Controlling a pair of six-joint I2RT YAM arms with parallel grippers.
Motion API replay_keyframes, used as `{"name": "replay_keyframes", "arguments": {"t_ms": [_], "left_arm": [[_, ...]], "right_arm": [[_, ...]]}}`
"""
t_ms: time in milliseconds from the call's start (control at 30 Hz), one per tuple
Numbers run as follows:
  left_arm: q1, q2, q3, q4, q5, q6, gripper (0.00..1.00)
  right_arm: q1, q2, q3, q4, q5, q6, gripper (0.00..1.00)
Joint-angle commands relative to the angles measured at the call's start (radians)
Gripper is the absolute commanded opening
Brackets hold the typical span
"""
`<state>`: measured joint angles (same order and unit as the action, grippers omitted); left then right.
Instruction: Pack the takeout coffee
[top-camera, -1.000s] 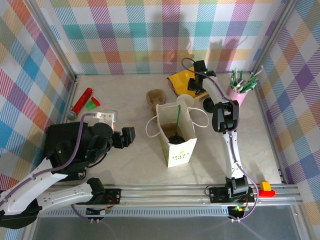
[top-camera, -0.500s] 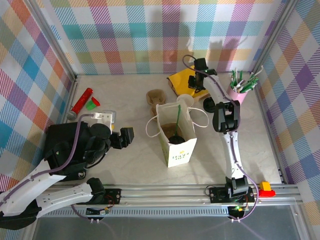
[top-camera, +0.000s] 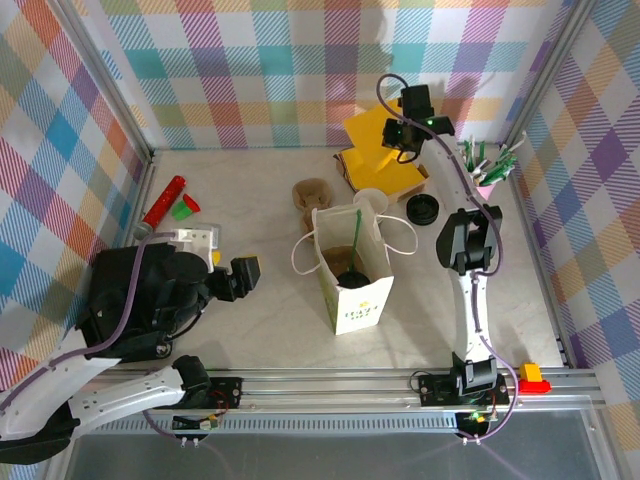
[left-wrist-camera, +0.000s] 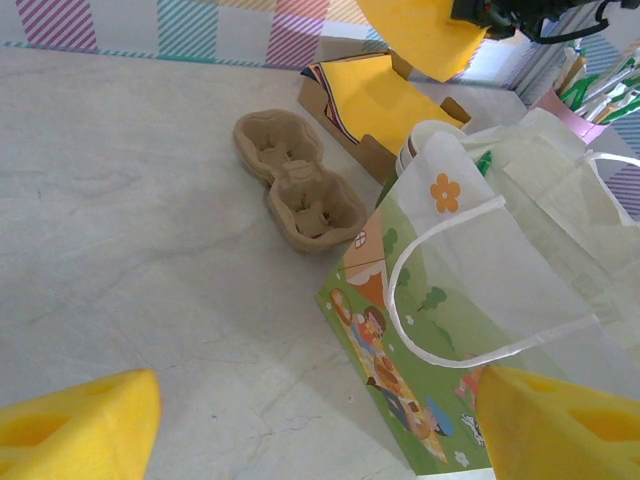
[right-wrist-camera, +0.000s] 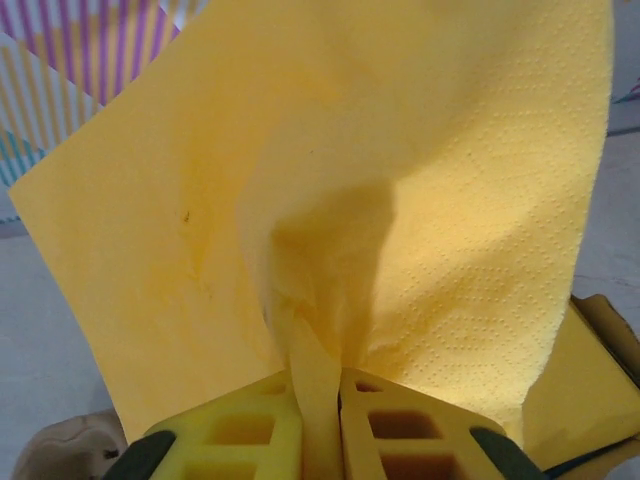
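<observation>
The takeout coffee (top-camera: 352, 273) stands inside the open white paper bag (top-camera: 352, 280) at mid-table; I see its round black lid from above. My right gripper (top-camera: 404, 133) is at the back, raised above the cardboard napkin box (top-camera: 372, 172). It is shut on a yellow napkin (top-camera: 372, 132) that hangs from its fingers (right-wrist-camera: 250, 440) and spreads wide (right-wrist-camera: 330, 180). My left gripper (top-camera: 244, 276) is open with nothing in it, left of the bag. Its yellow fingertips (left-wrist-camera: 85, 430) frame the bag's printed side (left-wrist-camera: 440, 340).
A lidless cream cup (top-camera: 370, 200) stands behind the bag, and a loose black lid (top-camera: 423, 208) lies to its right. A brown cup carrier (top-camera: 312, 193) lies at back centre. A pink cup of stirrers (top-camera: 484, 172) is at back right, a red tube (top-camera: 163, 201) at left.
My right gripper has shut on a yellow napkin and lifted it up out of the box. My left arm has drawn back slightly to the left, still open.
</observation>
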<state>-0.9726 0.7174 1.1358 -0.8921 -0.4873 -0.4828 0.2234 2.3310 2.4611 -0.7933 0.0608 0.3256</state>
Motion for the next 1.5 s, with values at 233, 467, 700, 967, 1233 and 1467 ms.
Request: {"name": "replay_keyframes", "arguments": {"t_ms": [233,467,700,967,1233,1467], "left_arm": [[0.006,-0.018,0.009,-0.015,0.026,-0.027,0.82],[0.006,0.02,0.019,0.009,0.098,-0.031,0.82],[0.006,0.117,0.032,0.076,0.2,-0.049,0.81],[0.006,0.18,0.029,0.185,0.293,-0.072,0.77],[0.006,0.166,0.003,0.23,0.32,-0.104,0.75],[0.006,0.123,-0.027,0.236,0.302,-0.112,0.75]], "right_arm": [[0.003,-0.256,0.029,-0.166,-0.141,0.059,0.15],[0.017,-0.495,-0.115,-0.228,-0.367,0.148,0.16],[0.062,-0.792,-0.427,-0.128,-0.54,0.297,0.12],[0.192,-1.016,-0.69,-0.021,-0.635,0.435,0.12],[0.368,-1.118,-0.842,0.0,-0.526,0.481,0.12],[0.485,-1.144,-0.926,0.014,-0.397,0.509,0.12]]}}
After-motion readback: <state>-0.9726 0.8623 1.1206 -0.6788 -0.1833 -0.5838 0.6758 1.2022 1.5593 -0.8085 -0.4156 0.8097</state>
